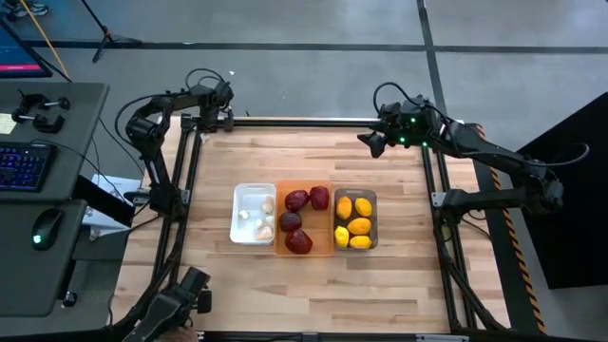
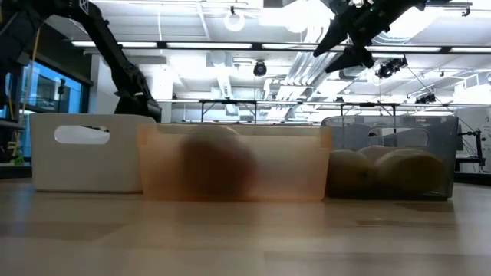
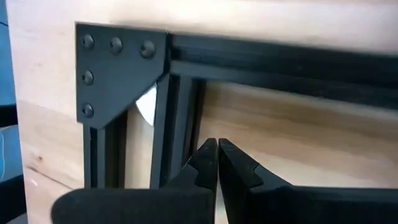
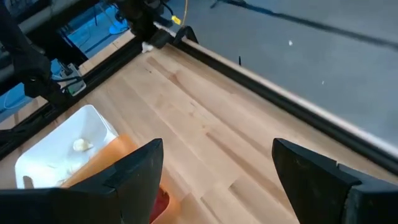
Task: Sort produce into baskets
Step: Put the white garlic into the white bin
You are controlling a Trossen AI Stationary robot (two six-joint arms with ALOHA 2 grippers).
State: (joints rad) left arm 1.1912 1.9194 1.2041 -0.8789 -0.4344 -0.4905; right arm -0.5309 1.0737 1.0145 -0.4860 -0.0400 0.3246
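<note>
Three baskets stand side by side mid-table. The white basket [image 1: 249,201] holds whitish bulbs [image 1: 265,231]. Dark red fruits [image 1: 297,241] lie in the orange basket [image 1: 306,186], and the dark grey basket [image 1: 371,196] has yellow lemons [image 1: 359,226] in it. My left gripper [image 1: 226,117] is shut, with nothing in it, over the table's far left corner; the left wrist view shows its closed tips [image 3: 216,148] above the wood. At the far right, raised, my right gripper [image 1: 371,144] is open and holds nothing [image 4: 217,165].
A black metal frame [image 1: 304,121] runs along the table's edges, with a corner bracket [image 3: 115,68] just beyond my left gripper. Bare wood [image 1: 304,152] lies between the baskets and the far edge. A desk with a keyboard [image 1: 24,163] stands left of the table.
</note>
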